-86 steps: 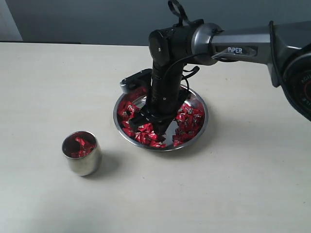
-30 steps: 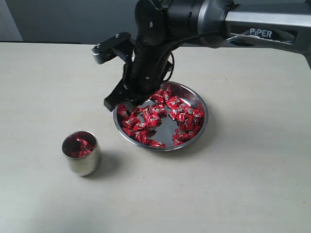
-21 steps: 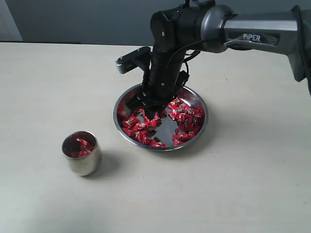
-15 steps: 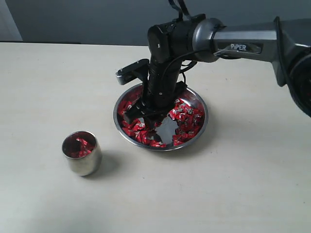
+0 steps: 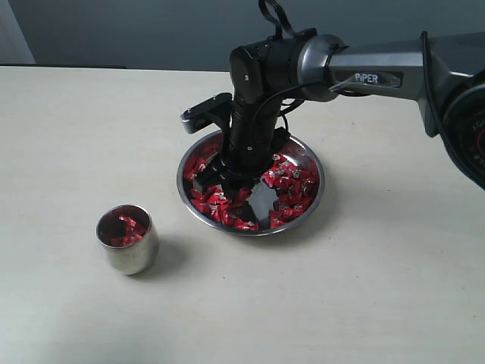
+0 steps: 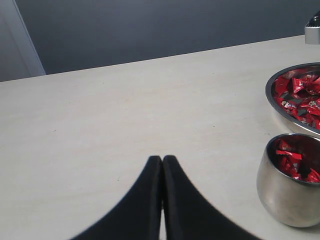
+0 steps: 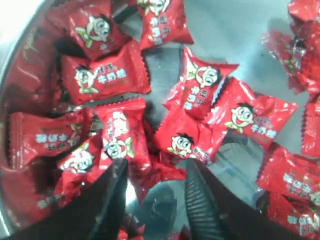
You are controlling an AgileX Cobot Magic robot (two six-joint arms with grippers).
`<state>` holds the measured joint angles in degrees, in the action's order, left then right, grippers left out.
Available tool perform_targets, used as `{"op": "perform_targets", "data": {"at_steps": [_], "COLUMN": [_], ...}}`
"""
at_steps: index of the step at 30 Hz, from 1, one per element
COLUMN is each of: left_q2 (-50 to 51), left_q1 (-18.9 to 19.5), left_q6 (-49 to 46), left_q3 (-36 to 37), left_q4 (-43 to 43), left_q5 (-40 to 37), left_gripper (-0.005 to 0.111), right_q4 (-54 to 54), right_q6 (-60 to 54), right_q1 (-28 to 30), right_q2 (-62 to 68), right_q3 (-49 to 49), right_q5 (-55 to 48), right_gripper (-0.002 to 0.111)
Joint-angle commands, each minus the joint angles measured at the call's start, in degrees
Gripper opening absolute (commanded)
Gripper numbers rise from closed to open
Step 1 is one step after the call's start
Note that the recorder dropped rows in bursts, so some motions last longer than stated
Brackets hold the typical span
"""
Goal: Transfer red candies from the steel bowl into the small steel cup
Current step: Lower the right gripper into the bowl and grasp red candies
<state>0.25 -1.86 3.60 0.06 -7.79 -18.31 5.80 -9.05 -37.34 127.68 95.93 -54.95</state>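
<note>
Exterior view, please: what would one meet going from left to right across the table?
Small steel cup, then the steel bowl holding the red candies; the right claw overlaps the bowl, so I leave it out.

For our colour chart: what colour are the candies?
Candies are red with cartoon faces; clearest in right wrist view.

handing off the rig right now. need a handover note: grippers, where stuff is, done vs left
Right gripper: down inside the steel bowl, jaws open just over the red candies; nothing clamped as far as the wrist view shows.
Left gripper: shut, empty, over the bare table, beside the small steel cup.
Done: a few candies already lie in the cup, which stands upright, apart from the bowl.
Left: many candies are in the bowl. Likely next: close on one, lift, carry to the cup, release, repeat.
</note>
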Motion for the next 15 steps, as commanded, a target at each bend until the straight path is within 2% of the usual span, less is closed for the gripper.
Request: {"op": "perform_targets", "data": {"at_steps": [1,15], "left_q2": [-0.2,-0.2], "left_q1": [0.1,0.1], "left_q6": [0.3,0.3], "left_q3": [-0.1,-0.1], "left_q4": [0.0,0.0], "left_q5": [0.5,0.5], "left_gripper": [0.000,0.000], "right_q4": [-2.4,-2.1], "right_q6": [0.0,0.0], "right_q1": [0.2,0.2], "right_q2": [-0.1,-0.1], "right_q3": [0.0,0.0], "right_q5": [-2.5,-1.3], "right_gripper": [0.053,0.053]}}
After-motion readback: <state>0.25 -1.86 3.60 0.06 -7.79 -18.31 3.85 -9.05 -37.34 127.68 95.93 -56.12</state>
